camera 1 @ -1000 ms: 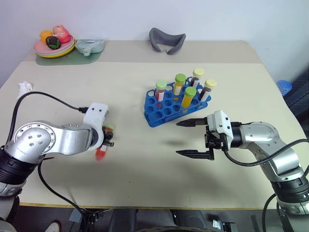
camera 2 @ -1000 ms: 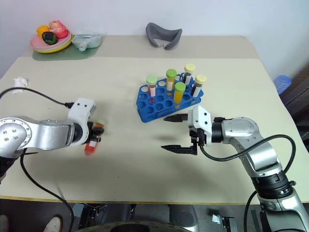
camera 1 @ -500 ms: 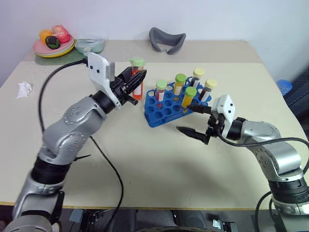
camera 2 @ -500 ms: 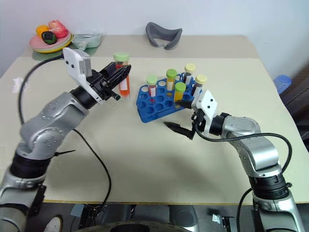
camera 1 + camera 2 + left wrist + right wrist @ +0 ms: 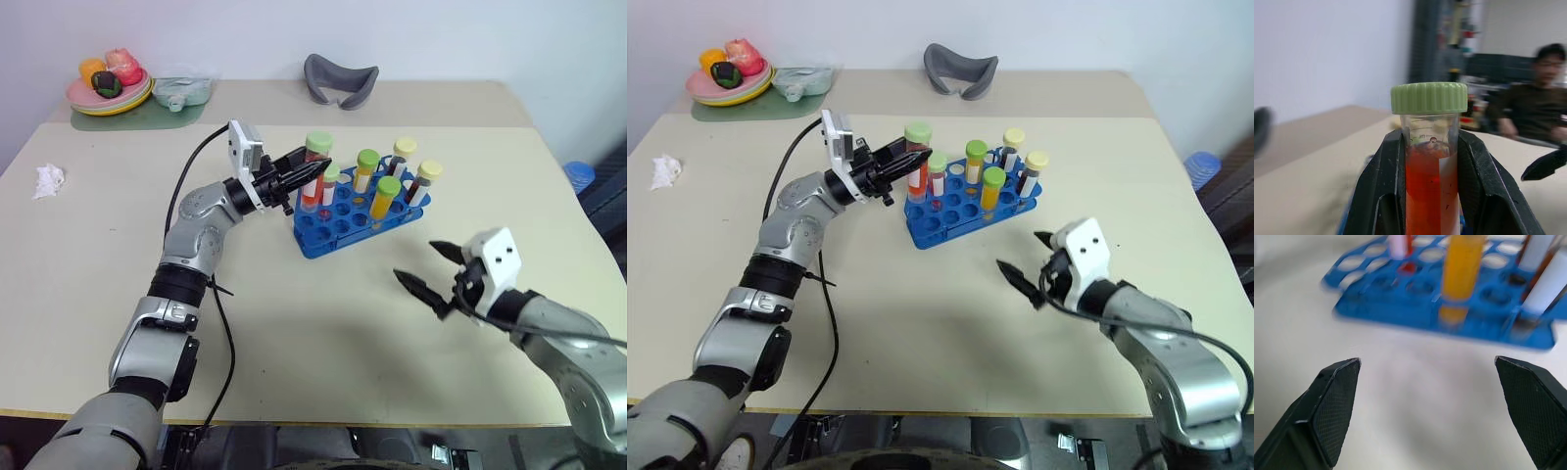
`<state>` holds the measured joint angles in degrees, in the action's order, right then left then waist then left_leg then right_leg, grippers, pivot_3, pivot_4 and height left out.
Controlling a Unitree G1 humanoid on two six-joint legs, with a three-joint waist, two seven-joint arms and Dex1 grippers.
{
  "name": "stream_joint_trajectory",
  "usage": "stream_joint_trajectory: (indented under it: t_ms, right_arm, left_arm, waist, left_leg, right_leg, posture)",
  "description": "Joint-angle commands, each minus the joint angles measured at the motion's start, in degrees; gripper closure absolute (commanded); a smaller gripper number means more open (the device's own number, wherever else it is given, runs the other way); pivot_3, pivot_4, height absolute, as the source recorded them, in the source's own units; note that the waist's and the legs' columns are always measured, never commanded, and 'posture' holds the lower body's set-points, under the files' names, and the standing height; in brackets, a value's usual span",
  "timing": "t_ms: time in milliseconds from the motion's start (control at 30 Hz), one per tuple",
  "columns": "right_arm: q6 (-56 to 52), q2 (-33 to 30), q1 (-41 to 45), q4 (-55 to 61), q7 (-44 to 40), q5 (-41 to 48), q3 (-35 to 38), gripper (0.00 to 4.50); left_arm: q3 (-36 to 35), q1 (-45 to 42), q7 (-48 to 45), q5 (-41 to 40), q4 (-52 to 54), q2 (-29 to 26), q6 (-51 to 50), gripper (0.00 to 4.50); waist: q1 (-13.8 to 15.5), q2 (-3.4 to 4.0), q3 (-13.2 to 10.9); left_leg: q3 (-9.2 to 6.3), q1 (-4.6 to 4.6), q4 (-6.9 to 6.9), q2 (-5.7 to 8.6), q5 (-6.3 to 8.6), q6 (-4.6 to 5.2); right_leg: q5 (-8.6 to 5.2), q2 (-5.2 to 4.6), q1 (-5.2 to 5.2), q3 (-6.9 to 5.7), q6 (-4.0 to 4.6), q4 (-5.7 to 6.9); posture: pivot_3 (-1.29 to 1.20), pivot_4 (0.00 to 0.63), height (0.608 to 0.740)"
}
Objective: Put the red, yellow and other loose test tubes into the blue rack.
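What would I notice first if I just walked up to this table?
Probably the red test tube with its green cap, pinched upright in the left tool over the blue rack mid-table. Then the right tool, wide open near the table's front.

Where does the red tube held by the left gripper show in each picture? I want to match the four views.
Left eye view: the red tube, upright in the left gripper, at the blue rack's left end.
Right eye view: same spot, left of the rack's green-capped tubes.
Left wrist view: centre, clamped between the two fingers.
Right wrist view: I cannot pick it out.
Shared landmark: the blue rack.
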<state>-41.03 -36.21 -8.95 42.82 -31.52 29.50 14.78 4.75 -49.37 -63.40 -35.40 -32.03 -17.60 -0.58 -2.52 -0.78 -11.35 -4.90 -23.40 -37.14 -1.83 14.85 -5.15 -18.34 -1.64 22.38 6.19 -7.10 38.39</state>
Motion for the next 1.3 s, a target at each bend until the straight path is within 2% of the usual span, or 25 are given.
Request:
stream_joint_trajectory:
  t_ms: [33, 367, 467, 600, 800, 967, 1300]
  right_arm:
    - [4.05, -0.78, -2.68, 3.80, -1.34, -0.52, 2.97, 0.00]
    - [9.95, 1.28, -5.89, 4.10, -0.61, -1.14, 3.33, 0.00]
    - [14.84, 0.54, -8.33, 2.39, -3.41, -3.93, 2.30, 0.00]
    - [18.67, 1.78, -9.99, 1.77, -5.92, -2.47, 3.50, 0.00]
    - [17.98, 1.40, -8.48, 2.01, -4.95, -2.12, 3.45, 0.00]
    - [16.93, 1.38, -7.34, 2.82, -4.08, -1.66, 2.94, 0.00]
    - [15.08, 1.10, -5.43, 3.54, -2.52, -0.75, 2.09, 0.00]
  left_arm:
    - [-2.67, -3.20, -5.47, 0.26, -1.67, 1.02, 0.76, 3.52]
    - [-4.71, -7.87, -10.88, 5.60, -12.73, 6.15, 4.91, 3.52]
    - [-5.35, -7.98, -11.65, 6.77, -15.92, 8.72, 6.66, 3.52]
    - [-5.65, -8.02, -11.75, 9.14, -18.31, 10.43, 9.39, 3.52]
    - [-6.68, -8.52, -10.82, 11.83, -22.31, 11.59, 12.92, 3.52]
    - [-6.59, -8.65, -7.65, 15.88, -26.17, 11.70, 18.71, 3.52]
    - [-6.88, -8.87, -1.65, 20.18, -30.01, 12.19, 23.42, 3.52]
  waist:
    - [-0.20, 0.00, 0.00]
    - [0.07, -0.01, 0.00]
    - [0.17, -0.02, 0.00]
    - [0.12, -0.02, 0.00]
    - [-0.03, -0.02, 0.00]
    - [0.19, -0.03, 0.01]
    - [0.10, -0.03, 0.03]
  left_leg:
    - [0.00, 0.02, -0.01, 0.00, 0.00, 0.00]
    - [-0.04, 0.05, -0.02, 0.00, -0.01, 0.00]
    - [-0.04, 0.04, -0.02, 0.00, -0.01, 0.00]
    - [-0.05, 0.04, -0.02, 0.00, 0.00, 0.00]
    - [-0.04, 0.10, -0.03, 0.00, -0.01, 0.00]
    - [-0.05, 0.08, -0.03, 0.00, -0.01, 0.00]
    - [-0.05, 0.14, -0.08, 0.00, -0.01, 0.00]
  right_leg:
    - [0.01, 0.00, -0.02, 0.01, 0.00, 0.01]
    - [0.01, 0.03, -0.04, 0.00, -0.01, 0.05]
    - [0.01, 0.03, -0.04, 0.00, -0.01, 0.05]
    - [0.00, 0.03, -0.05, 0.00, -0.01, 0.03]
    - [0.01, 0.05, -0.05, 0.00, -0.01, 0.13]
    - [0.00, 0.04, -0.06, 0.00, -0.01, 0.10]
    - [0.01, 0.05, -0.13, 0.00, -0.01, 0.15]
  posture:
    - [0.00, 0.150, 0.740]
    - [0.00, 0.150, 0.740]
    - [0.00, 0.150, 0.740]
    - [0.00, 0.150, 0.740]
    - [0.00, 0.150, 0.740]
    - [0.00, 0.150, 0.740]
    - [0.00, 0.150, 0.740]
